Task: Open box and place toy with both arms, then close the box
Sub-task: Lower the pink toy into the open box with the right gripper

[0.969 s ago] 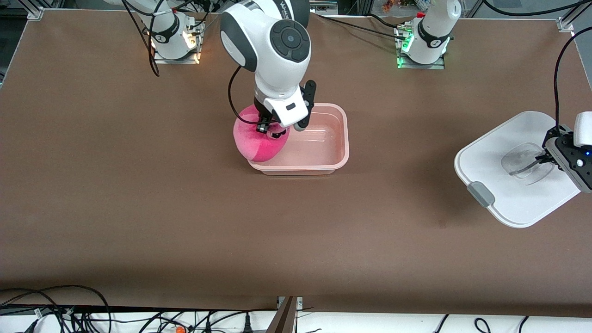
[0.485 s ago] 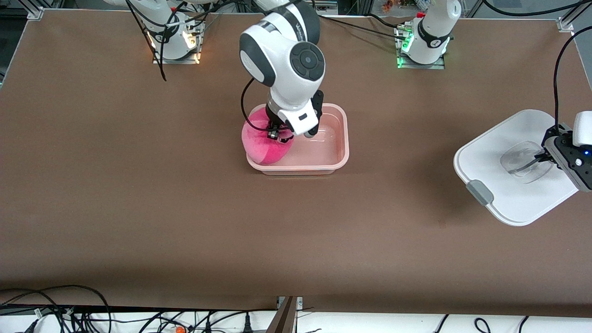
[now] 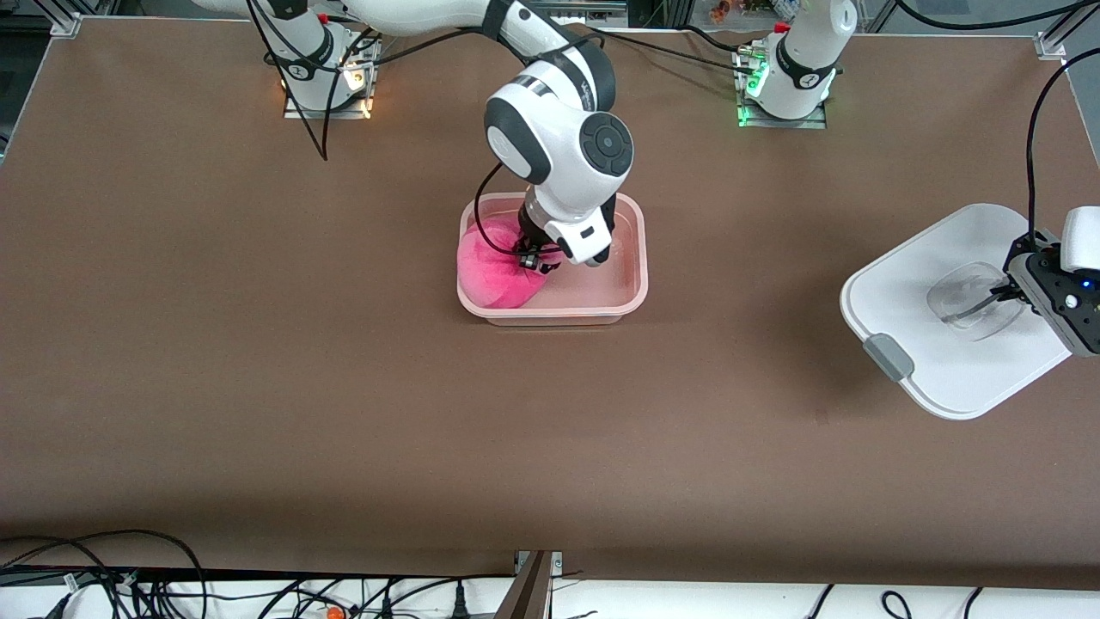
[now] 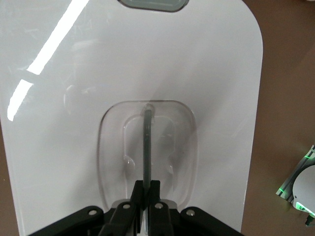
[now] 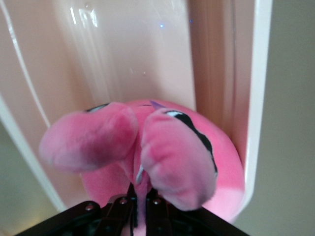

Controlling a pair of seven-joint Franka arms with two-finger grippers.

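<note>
toy [image 3: 498, 273] in box [image 3: 632, 297], right hand [image 3: 537, 258] gripping

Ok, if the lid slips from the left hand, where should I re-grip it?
Take the lid by the thin upright bar in its clear recessed handle, coming straight down from above. The white panel is flat and wide, with no other graspable edge; the left hand already pinches that bar with fingers either side.

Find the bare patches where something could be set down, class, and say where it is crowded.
Bare tabletop lies between the box and lid, and nearer the camera. Crowded: the right gripper holds the toy in the box; the left gripper grips the lid's handle.
</note>
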